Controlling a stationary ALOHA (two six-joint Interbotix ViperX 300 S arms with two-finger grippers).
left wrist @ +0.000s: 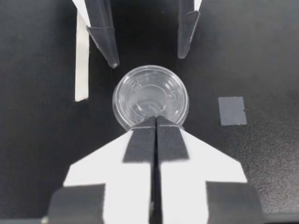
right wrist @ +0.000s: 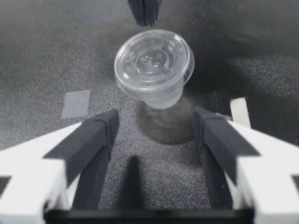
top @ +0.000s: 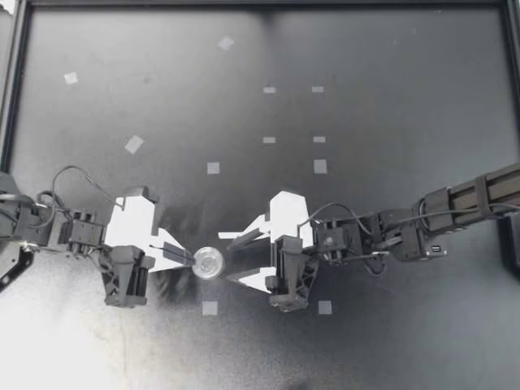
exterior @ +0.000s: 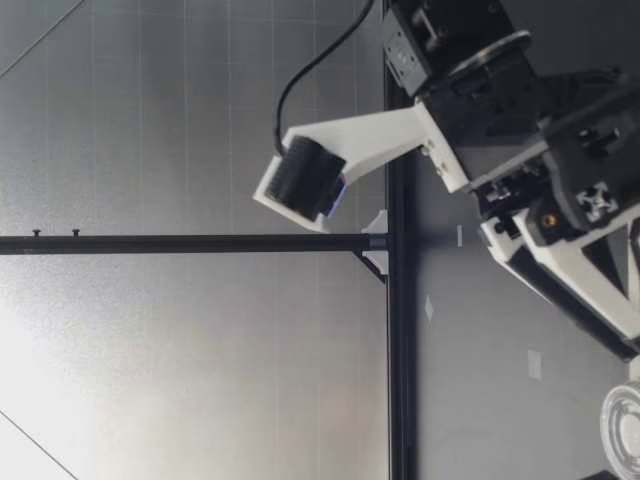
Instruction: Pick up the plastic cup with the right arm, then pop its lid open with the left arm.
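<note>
Closest to the left wrist camera is my left gripper [top: 189, 258]. Its two fingers [left wrist: 140, 144] are pressed together close to the thin rim of the cup [top: 209, 263]. Seen from the right wrist, the cup [right wrist: 153, 65] stands on the table [top: 366, 349].

Such a grip is very small, so I judge that the cup can swing or slip out if the left arm moves fast. I would hold that arm quiet.

My right gripper [top: 231, 257] is spread wide and faces the cup. Its fingers [right wrist: 88, 135] stand to either side of the line toward the cup and do not touch it. For a good take I would bring it forward slowly, centred and level with the cup's body. I would close softly, because the clear plastic looks thin. Only when both right fingers press the cup would I move the left away.

One tape square [top: 210, 308] lies on the table near the cup.
</note>
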